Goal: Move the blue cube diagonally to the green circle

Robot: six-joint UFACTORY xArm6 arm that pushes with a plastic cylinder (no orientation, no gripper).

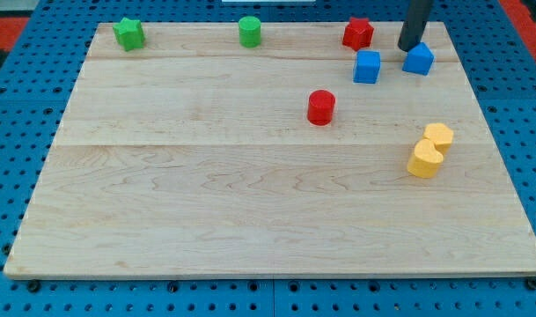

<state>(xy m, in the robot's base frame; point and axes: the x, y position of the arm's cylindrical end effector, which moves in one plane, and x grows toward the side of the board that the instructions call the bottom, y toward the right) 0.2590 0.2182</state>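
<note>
The blue cube (367, 66) sits on the wooden board (206, 194) at the upper right. The green circle (250, 32), a short green cylinder, stands near the view's top, left of centre-right. My tip (408, 47) is the lower end of the dark rod coming down from the top edge. It is just above and to the right of the blue cube, apart from it, and right next to the upper left side of a second blue block (418, 59).
A red star-shaped block (357, 33) lies above the blue cube. A red cylinder (321, 106) stands below and left of it. A green star-shaped block (128, 33) is at top left. Two yellow blocks (431, 150) touch at the right.
</note>
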